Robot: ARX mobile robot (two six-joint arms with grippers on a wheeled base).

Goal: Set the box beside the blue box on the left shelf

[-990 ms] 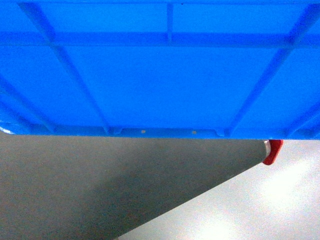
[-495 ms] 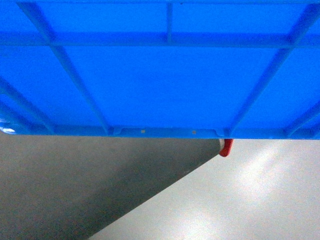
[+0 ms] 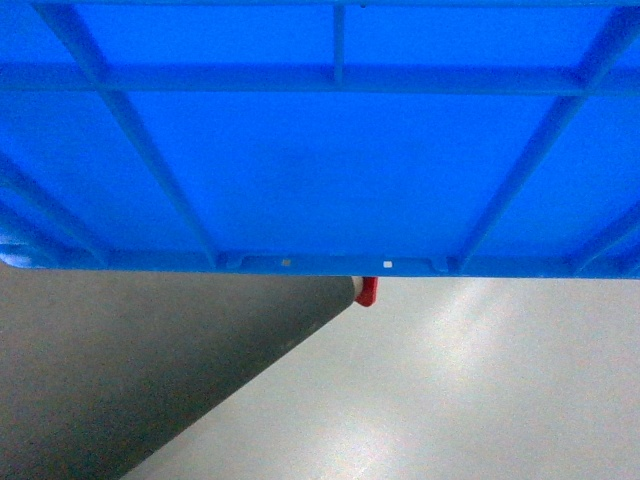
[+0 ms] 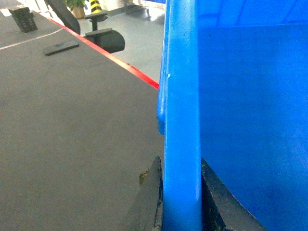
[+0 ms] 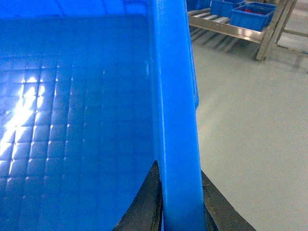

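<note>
Blue plastic fills the upper half of my head view: the ribbed outer wall of the box (image 3: 330,150), with raised vertical and diagonal ribs and two small notches along its lower edge. It sits close in front of me, held up off the ground between my two arms.

My left claw (image 4: 180,202) is clamped on the box's thick rim, one dark finger (image 4: 150,202) on the outside and the other on the inside, both pressed flat against the plastic. My right claw (image 5: 179,204) grips the opposite rim in the same way, with a dark finger (image 5: 144,202) on the inner side and its partner on the outer side. Through the right wrist camera I see the box's inner floor, a grid of small squares catching the light.

Below the box in the head view lies a dark grey table (image 3: 120,380) whose corner carries a red edge strip (image 3: 367,291); beyond it is pale, glossy floor (image 3: 480,390). The left wrist camera shows the same dark table beside the box, with a flat black object (image 4: 61,46) lying on it and a black chair (image 4: 103,36) past its red edge. The right wrist camera shows a metal shelf (image 5: 226,29) well away across the floor, holding smaller blue boxes (image 5: 250,13).
</note>
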